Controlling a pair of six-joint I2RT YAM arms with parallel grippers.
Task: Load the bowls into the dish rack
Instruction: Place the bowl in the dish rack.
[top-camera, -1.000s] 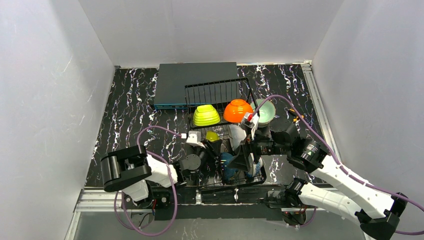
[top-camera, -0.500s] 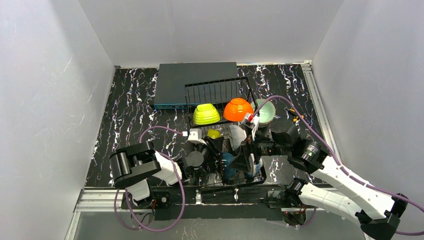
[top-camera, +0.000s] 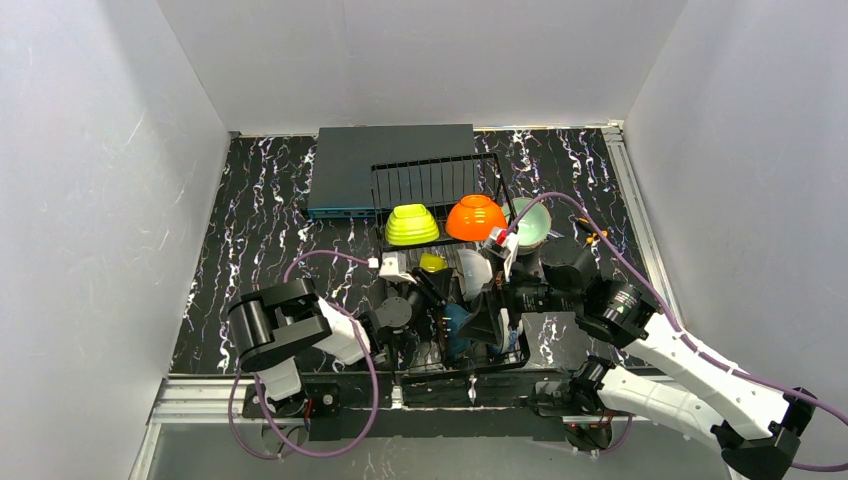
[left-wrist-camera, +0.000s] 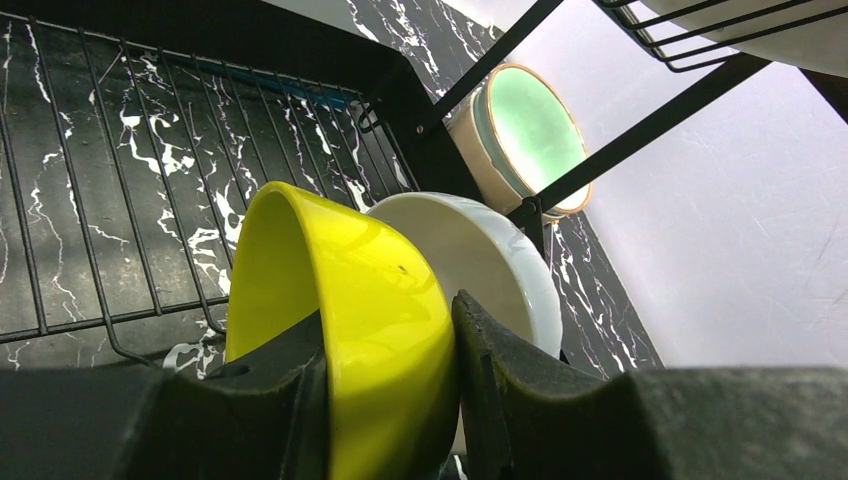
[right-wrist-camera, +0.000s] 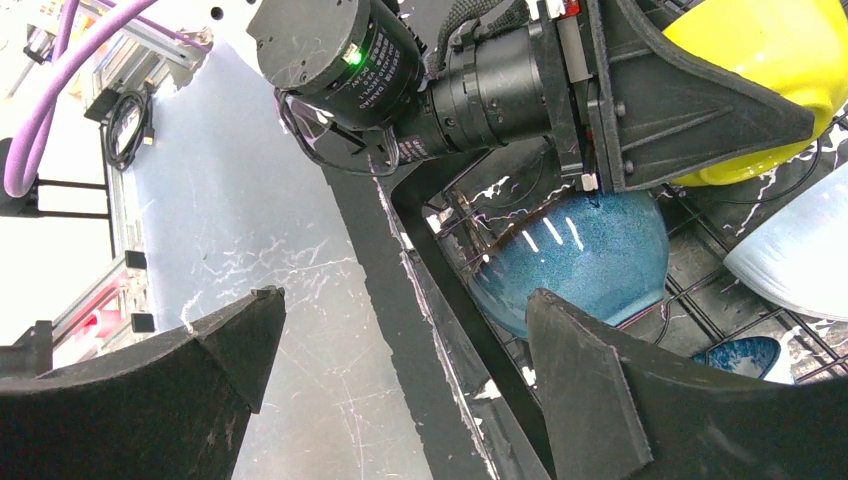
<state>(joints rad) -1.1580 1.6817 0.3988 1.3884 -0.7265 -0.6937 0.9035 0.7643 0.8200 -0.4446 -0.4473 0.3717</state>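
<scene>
White walls (top-camera: 420, 60), black marbled tabletop (top-camera: 268, 200)

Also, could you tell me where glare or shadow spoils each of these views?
Left wrist: soft sheen on the yellow bowl, the mint bowl washed pale inside. Right wrist: upper-left corner blown out white, bright streaks on the teal bowl. Top external: evenly lit, though the dish rack lies dark at its crowded near end.

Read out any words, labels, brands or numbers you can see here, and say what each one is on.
No text is legible.
White print on the black cylindrical motor housing, right wrist view: too small and blurred to read.
Glossy yellow bowl, white bowl, black wire dish rack: no lettering shows.
</scene>
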